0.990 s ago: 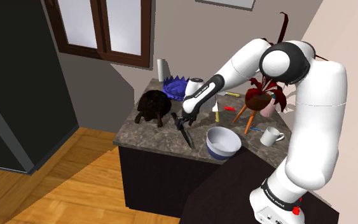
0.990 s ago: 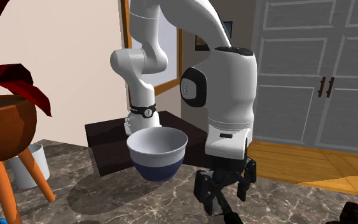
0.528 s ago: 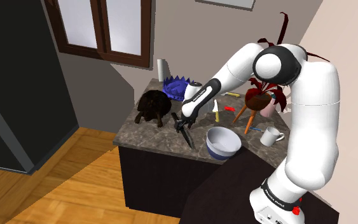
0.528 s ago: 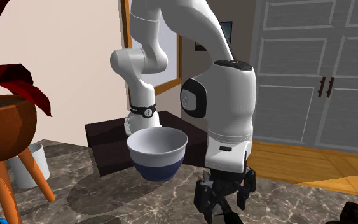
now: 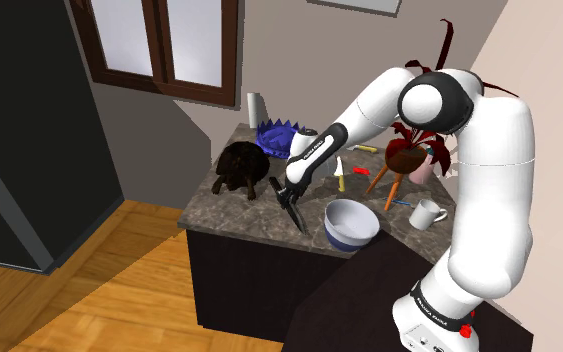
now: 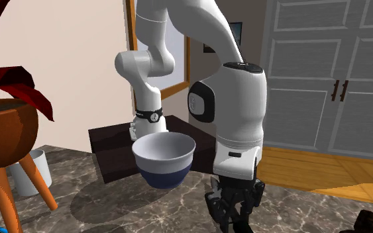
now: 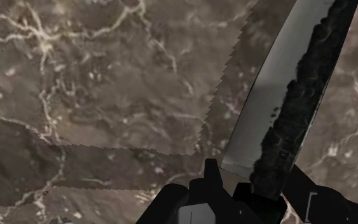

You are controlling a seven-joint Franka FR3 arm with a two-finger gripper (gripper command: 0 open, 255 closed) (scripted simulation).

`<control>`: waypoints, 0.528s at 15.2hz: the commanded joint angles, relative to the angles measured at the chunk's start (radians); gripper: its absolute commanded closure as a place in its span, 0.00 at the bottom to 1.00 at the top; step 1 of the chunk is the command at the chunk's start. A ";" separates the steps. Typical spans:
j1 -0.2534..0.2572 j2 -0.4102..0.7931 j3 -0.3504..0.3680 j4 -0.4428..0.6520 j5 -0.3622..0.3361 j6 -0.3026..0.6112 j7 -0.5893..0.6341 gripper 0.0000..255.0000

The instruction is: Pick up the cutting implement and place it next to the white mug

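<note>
The pincer (image 5: 287, 192) is low over the bench (image 5: 231, 218), its fingers drawn in and pinching the handle end of the knife (image 5: 295, 213). From the wrist, the blade (image 7: 269, 111) runs straight out from between the fingers (image 7: 212, 173), close over the marbled bench top (image 7: 95, 95). From the shoulder, the knife looks to be lying on the bench, its tip just beside the bowl (image 5: 351, 223). I judge the grasp made and the lift not yet begun. The white mug (image 5: 428, 213) stands well apart, beyond the bowl toward the shoulder view's right, near the plant stand (image 5: 397, 170). The next move calls for a straight lift, then a carry over or around the bowl, keeping the long blade clear of its rim and the stand's legs.
</note>
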 commanded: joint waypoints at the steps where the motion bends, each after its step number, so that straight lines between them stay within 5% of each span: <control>1: 0.001 0.001 0.001 0.000 0.000 0.000 0.000 1.00; 8: 0.001 -0.024 0.000 -0.006 -0.001 -0.019 0.000 1.00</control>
